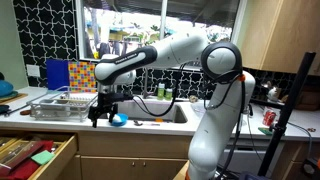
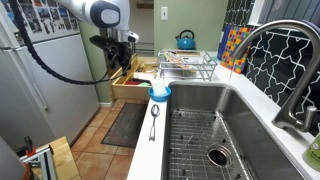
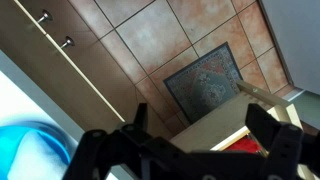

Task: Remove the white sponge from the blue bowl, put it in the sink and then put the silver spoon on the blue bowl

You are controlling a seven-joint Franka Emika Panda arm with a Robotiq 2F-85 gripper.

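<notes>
The blue bowl [image 2: 159, 93] stands on the counter edge at the sink's near corner. It also shows in an exterior view [image 1: 118, 119] and at the lower left of the wrist view [image 3: 25, 150]. A pale patch at its top may be the white sponge [image 2: 158, 87], but it is too small to be sure. The silver spoon [image 2: 154, 121] lies on the counter strip beside the sink, just in front of the bowl. My gripper [image 3: 200, 125] is open and empty. It hangs above and beside the bowl in both exterior views [image 1: 99, 117] [image 2: 122, 60], out past the counter edge over the floor.
The steel sink [image 2: 215, 125] has a wire grid at its bottom and a tap [image 2: 275, 60]. A dish rack [image 1: 55, 103] stands on the counter beyond the bowl. A drawer [image 1: 40, 155] below is pulled open. A rug [image 3: 205, 80] lies on the tiled floor.
</notes>
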